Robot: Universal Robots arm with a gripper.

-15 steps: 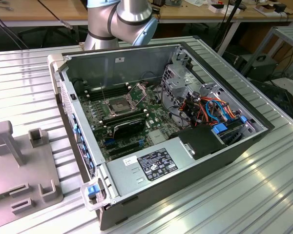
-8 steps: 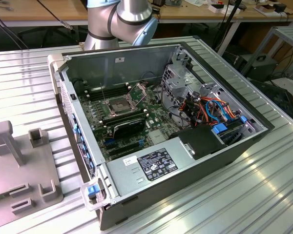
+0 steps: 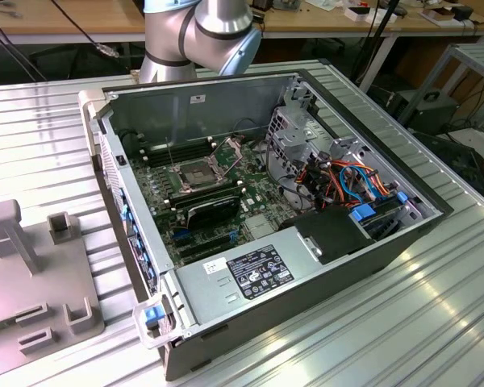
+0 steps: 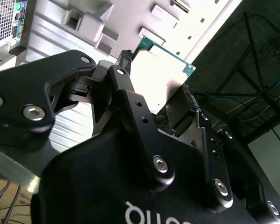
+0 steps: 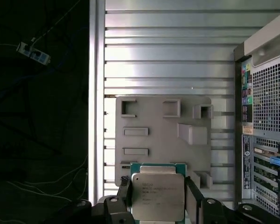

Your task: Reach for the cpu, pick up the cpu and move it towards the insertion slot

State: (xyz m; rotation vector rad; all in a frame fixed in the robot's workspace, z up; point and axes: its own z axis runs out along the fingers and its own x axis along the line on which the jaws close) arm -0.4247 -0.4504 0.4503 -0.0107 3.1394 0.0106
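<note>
Computer case (image 3: 250, 266) lies open on my ribbed metal table (image 3: 436, 322), insertion slot (image 3: 195, 174) exposed on its motherboard; in the first wrist view a grey fixture plate (image 5: 154, 126) sits beside the case, and above it my gripper (image 5: 157, 193) clamps the cpu (image 5: 157, 193) between both fingers (image 5: 123, 193)
</note>
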